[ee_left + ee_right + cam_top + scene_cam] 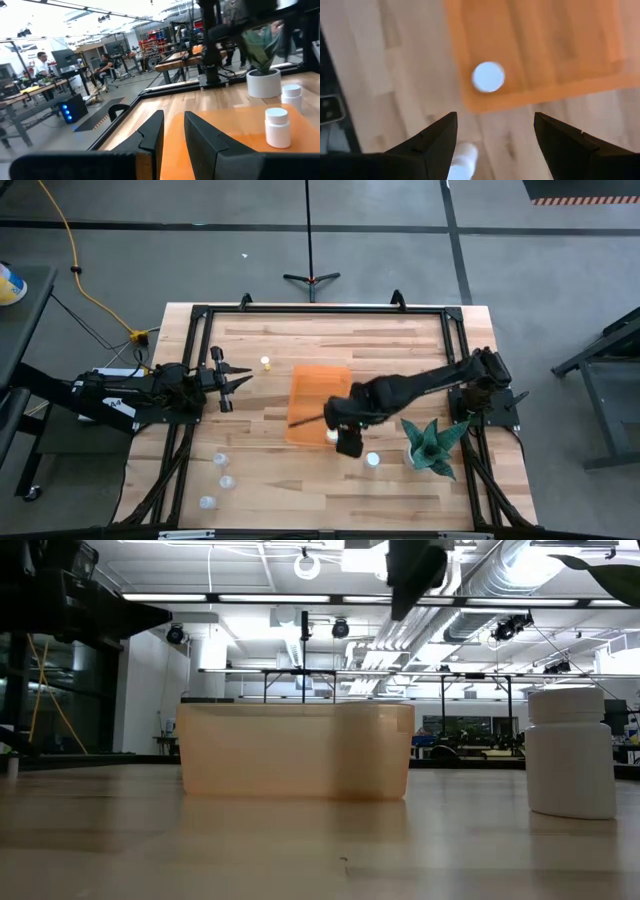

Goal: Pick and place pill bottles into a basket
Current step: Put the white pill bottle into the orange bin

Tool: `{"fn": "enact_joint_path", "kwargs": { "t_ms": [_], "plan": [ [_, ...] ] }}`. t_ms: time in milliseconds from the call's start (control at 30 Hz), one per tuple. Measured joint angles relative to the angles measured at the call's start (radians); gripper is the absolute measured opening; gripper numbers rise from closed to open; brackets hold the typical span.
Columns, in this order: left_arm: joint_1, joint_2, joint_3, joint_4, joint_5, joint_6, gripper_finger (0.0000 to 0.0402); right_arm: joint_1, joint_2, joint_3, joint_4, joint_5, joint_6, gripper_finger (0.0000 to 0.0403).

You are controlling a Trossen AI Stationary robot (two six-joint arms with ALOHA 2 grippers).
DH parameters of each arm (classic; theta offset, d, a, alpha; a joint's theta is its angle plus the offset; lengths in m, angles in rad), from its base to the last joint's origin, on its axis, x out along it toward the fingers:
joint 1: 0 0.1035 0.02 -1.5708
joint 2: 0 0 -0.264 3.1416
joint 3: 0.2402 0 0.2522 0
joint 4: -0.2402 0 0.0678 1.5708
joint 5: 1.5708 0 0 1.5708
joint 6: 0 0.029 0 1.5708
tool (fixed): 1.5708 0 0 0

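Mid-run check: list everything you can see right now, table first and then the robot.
table: one, light wood.
basket: one, translucent orange, table centre.
bottle in basket: one, white cap, in the corner toward the plant.
loose bottle: one, white cap, on the table between basket and plant.
yellowish bottle: one, on the table at the basket's left, ahead of the left hand.
clustered bottles: three, pale, on the table's left side, apart from the basket.
plant: one, teal, spiky, white pot, right of the basket.
people: at least two, in the room beyond the table.
left hand: fingers slightly apart, empty, left of the basket.
right hand: open, empty, over the basket's corner toward the plant.
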Motion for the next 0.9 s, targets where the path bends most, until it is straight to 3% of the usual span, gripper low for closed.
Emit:
{"fn": "enact_joint_path", "kwargs": {
  "t_ms": [333,433,700,900],
  "plan": [
    [0.0,0.0,0.0,0.0,-0.009,0.0,0.0111,0.169,0.001,-0.109,-0.009,-0.03,0.201,0.0254],
    [0.0,0.0,0.0,0.001,-0.009,0.0,0.0111,0.176,0.002,-0.153,0.011,-0.013,0.271,0.0254],
    [0.0,0.0,0.0,0.01,-0.01,0.02,0.0111,0.166,0.002,-0.253,0.087,-0.107,0.279,0.0254],
    [0.0,0.0,0.0,0.01,-0.012,0.024,0.0111,0.164,0.005,-0.252,0.078,-0.037,0.254,0.0254]
  ]
}}
